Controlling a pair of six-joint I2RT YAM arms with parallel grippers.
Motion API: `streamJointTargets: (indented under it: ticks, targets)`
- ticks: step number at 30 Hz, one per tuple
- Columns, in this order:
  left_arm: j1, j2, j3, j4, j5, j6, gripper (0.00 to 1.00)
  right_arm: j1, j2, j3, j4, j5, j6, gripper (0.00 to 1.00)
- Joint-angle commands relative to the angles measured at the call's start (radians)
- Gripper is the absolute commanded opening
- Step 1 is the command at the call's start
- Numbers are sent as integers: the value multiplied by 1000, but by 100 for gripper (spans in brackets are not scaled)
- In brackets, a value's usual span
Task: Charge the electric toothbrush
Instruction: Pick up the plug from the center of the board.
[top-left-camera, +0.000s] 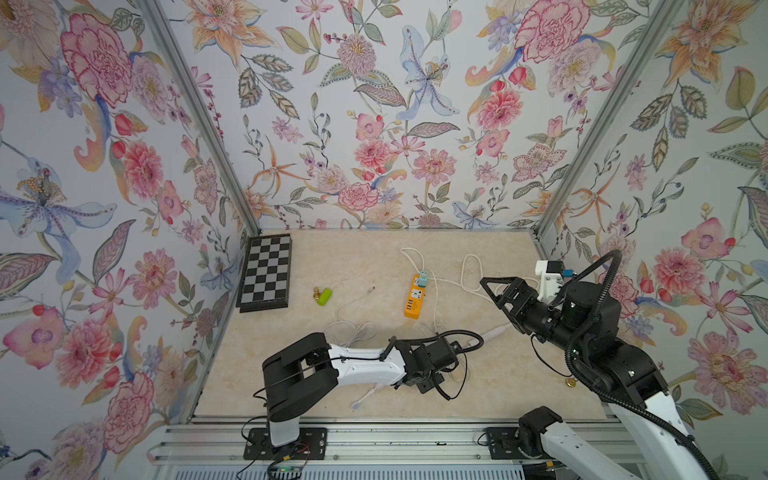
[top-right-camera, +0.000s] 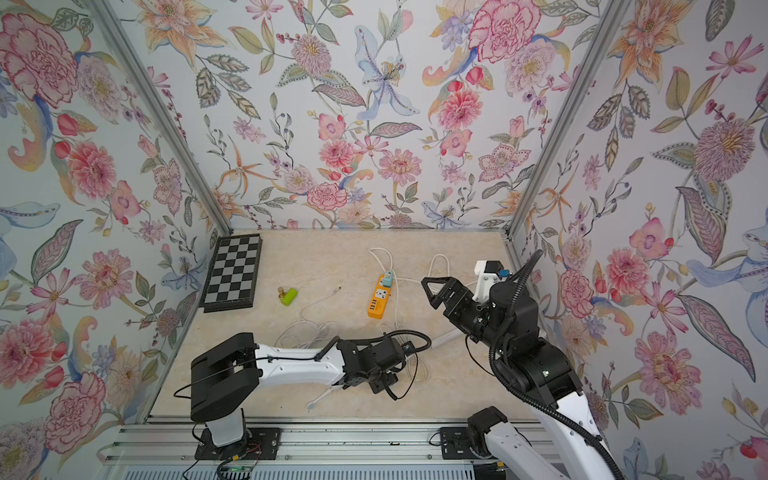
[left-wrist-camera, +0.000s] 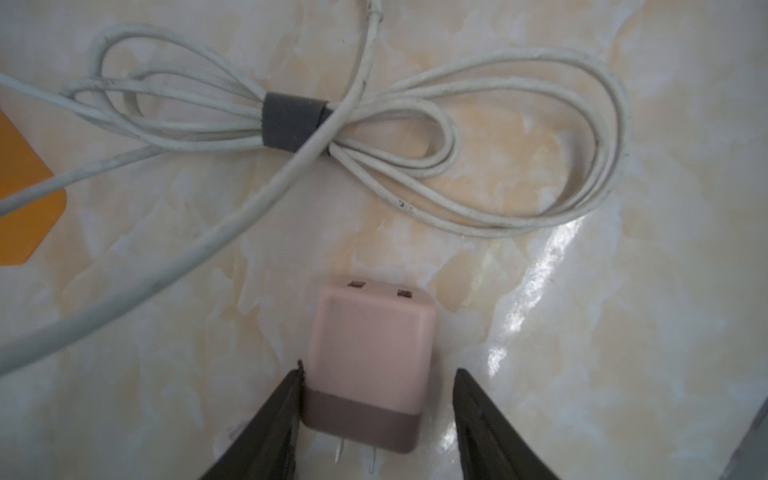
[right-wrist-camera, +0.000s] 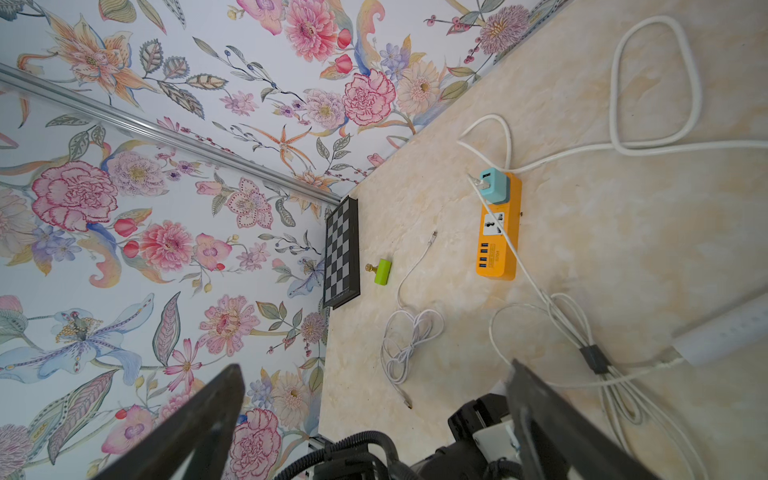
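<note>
Straddling a smooth boxy pink adapter (left-wrist-camera: 370, 332) on glossy marbled tabletop (left-wrist-camera: 582, 332), left hand (left-wrist-camera: 379, 371) spread; right hand (right-wrist-camera: 376, 368) spread

No text is legible; the label on the orange power strip (right-wrist-camera: 492, 232) is blurred.

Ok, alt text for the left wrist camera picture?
A pink USB wall charger lies on the marbled tabletop between the open fingers of the left gripper. Beyond it lie a white cable bundled by a grey strap and the corner of an orange power strip.
</note>
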Motion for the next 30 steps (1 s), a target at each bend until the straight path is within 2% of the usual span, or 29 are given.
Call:
streamJointTargets:
  ticks: [1, 6, 11, 13, 16, 19, 24, 27, 30]
  targets:
    - [11, 21, -11, 15, 27, 42, 54, 6, -16, -16, 19, 8, -6, 100]
    - [19, 13, -46, 67, 58, 54, 48, 2, -38, -48, 19, 48, -55, 100]
    - [24, 17, -44, 61, 55, 75, 46, -14, -97, -116, 19, 127, -181, 100]
    - [25, 18, -41, 63, 43, 75, 40, -31, -128, -140, 21, 143, -240, 100]
    - [32, -13, -44, 77, 32, 69, 37, -60, -163, -150, 20, 126, -313, 100]
    - [46, -103, -84, 147, 27, 52, 33, -86, -184, -138, -6, 92, -364, 100]
    - [79, -323, -184, 288, -25, 44, 25, -118, -156, -129, -58, -74, -354, 100]
    - [94, -444, -275, 398, -77, 92, 20, -120, -99, -149, -53, -215, -318, 100]
    - [119, -564, -388, 571, -75, 147, 19, -115, -26, -173, -10, -358, -298, 98]
